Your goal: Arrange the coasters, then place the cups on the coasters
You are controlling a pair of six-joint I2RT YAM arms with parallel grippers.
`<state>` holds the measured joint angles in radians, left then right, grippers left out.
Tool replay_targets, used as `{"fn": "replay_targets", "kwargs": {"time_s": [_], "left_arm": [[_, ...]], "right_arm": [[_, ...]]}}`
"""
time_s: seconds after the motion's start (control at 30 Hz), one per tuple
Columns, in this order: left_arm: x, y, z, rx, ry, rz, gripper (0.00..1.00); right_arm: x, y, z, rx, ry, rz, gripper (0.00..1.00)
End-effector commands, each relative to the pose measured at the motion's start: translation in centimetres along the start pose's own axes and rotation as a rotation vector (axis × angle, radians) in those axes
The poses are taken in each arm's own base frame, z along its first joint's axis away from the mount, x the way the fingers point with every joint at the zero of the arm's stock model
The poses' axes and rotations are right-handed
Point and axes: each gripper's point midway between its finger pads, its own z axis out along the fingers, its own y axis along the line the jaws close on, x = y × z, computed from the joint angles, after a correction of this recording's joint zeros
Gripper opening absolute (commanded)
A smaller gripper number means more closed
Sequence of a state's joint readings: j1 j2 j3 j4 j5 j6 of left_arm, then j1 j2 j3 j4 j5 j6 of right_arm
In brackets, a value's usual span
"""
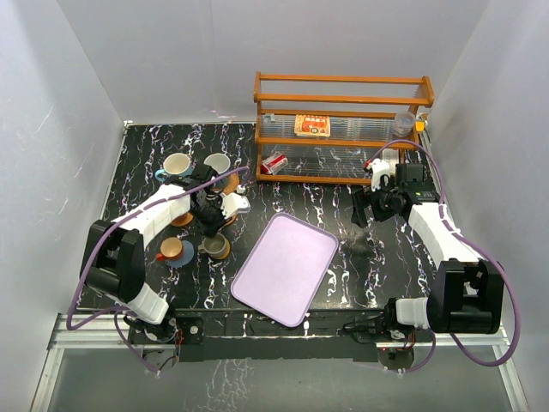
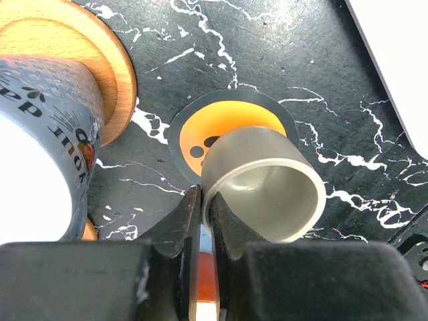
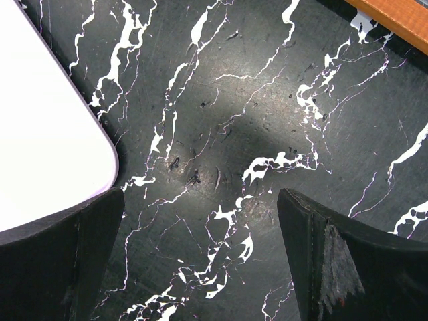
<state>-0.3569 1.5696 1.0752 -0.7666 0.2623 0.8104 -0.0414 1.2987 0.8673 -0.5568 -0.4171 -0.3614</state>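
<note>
- The left gripper (image 2: 204, 200) pinched the olive-grey cup (image 2: 267, 194) by its rim, holding it over the dotted orange coaster (image 2: 227, 120), seemingly to seat it there.
- The right gripper (image 3: 200, 227) hung spread wide above the worktop (image 3: 234, 100), holding nothing.

Desk (image 3: 221, 134): black marble-look top with white veins, smooth, faint sheen, fine scratches.
Lilac tray (image 1: 283, 268): smooth, matt, plastic-looking.
Rack (image 1: 343, 81): varnished orange-brown wood, clear ribbed plastic shelves.
Olive-grey cup (image 2: 267, 184): glazed ceramic, smooth, soft satin shine.
Dotted coaster (image 2: 227, 120): flat, matt print.
Orange coaster (image 2: 117, 70): wood-like, smooth, matt.
Right pincer (image 3: 200, 197): matt black pads, one scuffed grey.
</note>
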Motion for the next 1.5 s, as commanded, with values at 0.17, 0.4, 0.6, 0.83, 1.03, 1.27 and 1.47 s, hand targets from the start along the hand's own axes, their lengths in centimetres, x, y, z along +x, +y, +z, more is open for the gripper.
{"fn": "replay_targets", "kwargs": {"time_s": [0.17,0.4,0.6,0.83,1.03,1.27,1.47], "left_arm": [[-0.7,0.4,-0.4,0.003,-0.015,0.004,0.05],[-0.5,0.5,-0.3,-0.002,-0.007,0.003,0.11],[-0.3,0.6,-0.4,-0.013,0.0,0.001,0.19],[-0.7,0.9,-1.3,-0.051,-0.017,-0.002,0.3],[-1.4,1.1,-3.2,-0.114,-0.068,-0.006,0.36],[-1.6,1.5,-5.5,-0.188,-0.138,-0.048,0.44],[-1.7,3.4,-8.9,-0.313,-0.23,-0.132,0.49]], "right_arm": [[-1.7,-0.6,-0.7,0.028,-0.057,-0.031,0.98],[-1.8,-0.6,-0.7,0.03,-0.058,-0.032,0.98],[-1.8,-0.6,-0.7,0.03,-0.058,-0.032,0.98],[-1.9,-0.5,-0.9,0.031,-0.064,-0.033,0.98],[-2.0,-0.3,-1.1,0.028,-0.072,-0.038,0.98],[-2.3,-0.2,-1.5,0.03,-0.088,-0.044,0.98],[-2.3,-0.4,-1.7,0.044,-0.088,-0.045,0.98]]}}
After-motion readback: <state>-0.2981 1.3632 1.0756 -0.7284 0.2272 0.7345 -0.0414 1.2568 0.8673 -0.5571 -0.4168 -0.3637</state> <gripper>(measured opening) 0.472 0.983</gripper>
